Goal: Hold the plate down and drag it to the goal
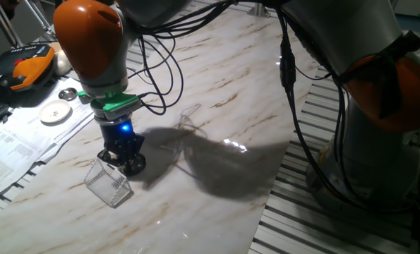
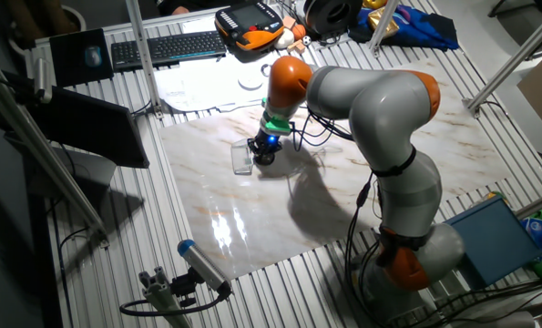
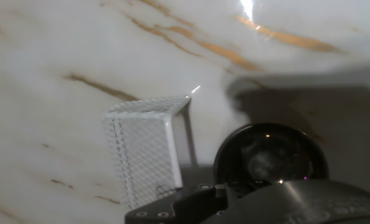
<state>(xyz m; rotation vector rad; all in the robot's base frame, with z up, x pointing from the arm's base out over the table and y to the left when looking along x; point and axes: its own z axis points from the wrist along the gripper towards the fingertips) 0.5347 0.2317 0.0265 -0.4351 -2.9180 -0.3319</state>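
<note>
The plate (image 3: 270, 155) is a small dark shiny round dish, seen just beyond the hand in the hand view. In one fixed view it (image 1: 135, 166) lies under my gripper (image 1: 123, 159), which presses down on it with fingers that look shut together. The goal (image 1: 108, 182), a small see-through box with pale mesh-like walls, stands right beside the plate at its front left, touching or nearly touching it. The goal also shows in the hand view (image 3: 148, 152), left of the plate. In the other fixed view my gripper (image 2: 264, 155) is beside the goal (image 2: 242, 158).
A white round disc (image 1: 55, 113) and a small flat silver dish (image 1: 68, 93) lie at the marble slab's (image 1: 217, 85) far left edge. An orange pendant (image 1: 27, 65) and papers lie beyond them. Black cables (image 1: 160, 70) hang behind the hand. The arm's base (image 1: 379, 127) stands at the right.
</note>
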